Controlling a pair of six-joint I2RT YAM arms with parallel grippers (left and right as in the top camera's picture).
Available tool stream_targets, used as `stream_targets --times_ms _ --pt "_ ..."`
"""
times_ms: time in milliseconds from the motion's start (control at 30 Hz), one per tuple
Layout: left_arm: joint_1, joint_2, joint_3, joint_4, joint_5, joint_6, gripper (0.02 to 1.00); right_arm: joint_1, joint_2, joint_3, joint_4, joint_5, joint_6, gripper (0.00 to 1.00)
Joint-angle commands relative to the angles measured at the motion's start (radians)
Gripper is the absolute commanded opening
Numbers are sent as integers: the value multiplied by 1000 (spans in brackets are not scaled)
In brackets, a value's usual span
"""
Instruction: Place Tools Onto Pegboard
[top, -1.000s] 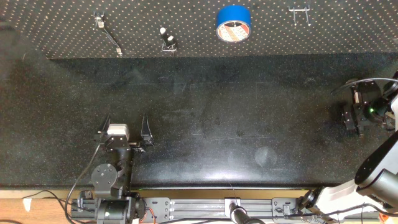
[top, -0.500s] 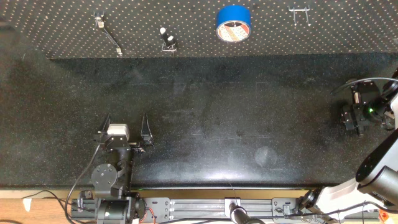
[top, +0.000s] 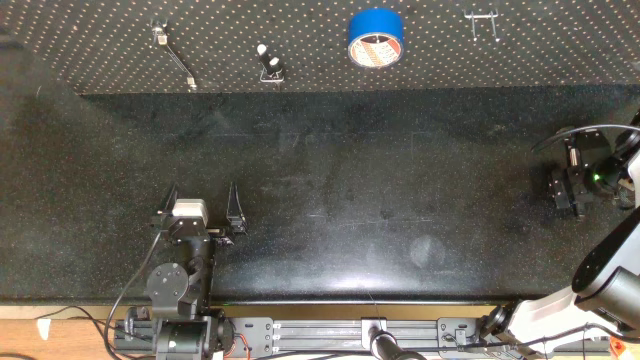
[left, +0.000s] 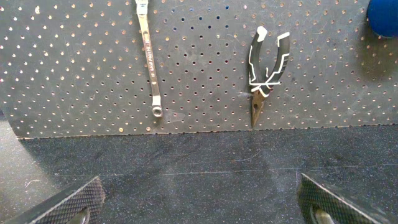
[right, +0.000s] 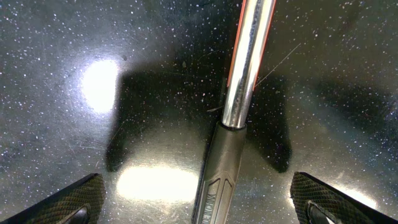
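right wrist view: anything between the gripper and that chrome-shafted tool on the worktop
Nothing visible. The chrome-shafted tool lies on the bare worktop under the right gripper, whose open fingers stand to either side of it.

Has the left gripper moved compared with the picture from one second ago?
No. The left gripper stays at the same spot in the top view, equally far below the pliers on the pegboard.
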Motion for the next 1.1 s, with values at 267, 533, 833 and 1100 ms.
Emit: stream_targets --times_ms 267,533,833,1100 --pt "5 -10 -2 -8 18 9 998 -2 10 -10 13 -13 -18 822" --pt "5 -10 -2 -8 18 9 996 -2 10 -10 13 -13 -18 680" --pt "5 -10 -2 -8 18 9 996 -2 10 -10 16 -13 -18 577" --pt "5 -10 -2 -8 18 9 996 -3 10 -12 24 -12 -18 579"
